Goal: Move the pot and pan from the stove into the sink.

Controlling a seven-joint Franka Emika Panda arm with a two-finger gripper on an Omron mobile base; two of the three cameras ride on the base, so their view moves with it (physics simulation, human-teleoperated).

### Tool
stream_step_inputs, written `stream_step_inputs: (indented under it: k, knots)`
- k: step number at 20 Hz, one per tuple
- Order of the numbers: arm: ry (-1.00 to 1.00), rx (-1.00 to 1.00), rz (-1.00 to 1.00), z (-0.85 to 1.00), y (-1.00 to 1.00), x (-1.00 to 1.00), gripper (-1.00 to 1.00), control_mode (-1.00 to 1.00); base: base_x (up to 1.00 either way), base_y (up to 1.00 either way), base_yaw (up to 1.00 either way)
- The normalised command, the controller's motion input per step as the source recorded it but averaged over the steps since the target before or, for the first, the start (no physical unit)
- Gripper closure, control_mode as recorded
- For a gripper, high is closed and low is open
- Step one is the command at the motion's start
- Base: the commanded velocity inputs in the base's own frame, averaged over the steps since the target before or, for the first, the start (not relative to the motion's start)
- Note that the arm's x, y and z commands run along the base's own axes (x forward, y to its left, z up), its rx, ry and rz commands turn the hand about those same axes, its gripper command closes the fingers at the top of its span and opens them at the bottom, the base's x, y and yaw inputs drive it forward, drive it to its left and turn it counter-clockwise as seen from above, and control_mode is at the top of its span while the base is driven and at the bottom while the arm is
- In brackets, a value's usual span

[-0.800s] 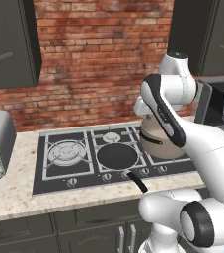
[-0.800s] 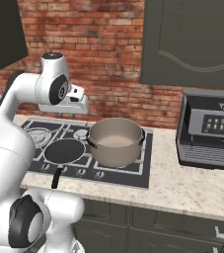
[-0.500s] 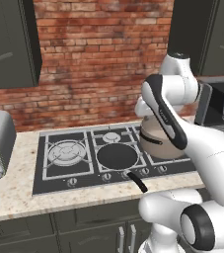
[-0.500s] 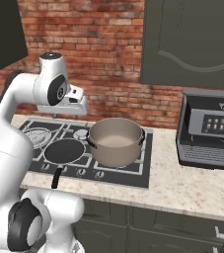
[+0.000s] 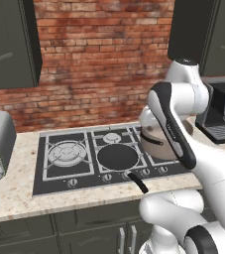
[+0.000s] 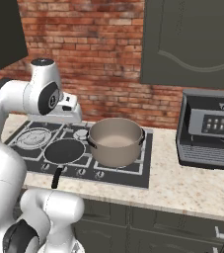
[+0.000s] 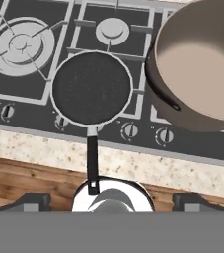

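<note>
Gripper [image 7: 111, 200]: hanging above the stove front, finger tips [image 7: 32, 200] standing wide apart, gripping nothing.
Pan [image 7: 92, 88]: sitting on the stove [image 7: 34, 106] at 12 o'clock from the fingers; handle [image 7: 92, 163] running toward 6 o'clock, its end lying between the tips.
Pot [image 7: 202, 64]: sitting on the right burner at 1 o'clock, just beside the pan.
Coffee machine [image 6: 209, 129]: standing on the counter [image 6: 182, 185] at 3 o'clock of the stove.
</note>
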Motion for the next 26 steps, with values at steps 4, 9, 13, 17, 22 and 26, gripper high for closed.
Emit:
stream_step_inputs:
  k: [4, 9, 13, 17, 22, 26]
  knots:
    - [0.0, 0.0, 0.06, -0.12, 0.11, -0.45, -1.0, -1.0, 0.0, 0.0, 0.0]
    - [0.02, -0.01, 0.04, -0.19, 0.24, -0.27, -1.0, -1.0, 0.0, 0.0, 0.0]
    - [0.0, 0.0, 0.01, -0.03, 0.06, -0.02, -1.0, -1.0, 0.0, 0.0, 0.0]
    - [0.01, 0.0, 0.0, -0.08, 0.0, 0.0, -1.0, -1.0, 0.0, 0.0, 0.0]
    - [0.02, 0.0, 0.0, -0.32, 0.01, 0.0, -1.0, -1.0, 0.0, 0.0, 0.0]
    - [0.04, 0.0, 0.0, -0.4, 0.07, 0.0, -1.0, -1.0, 0.0, 0.0, 0.0]
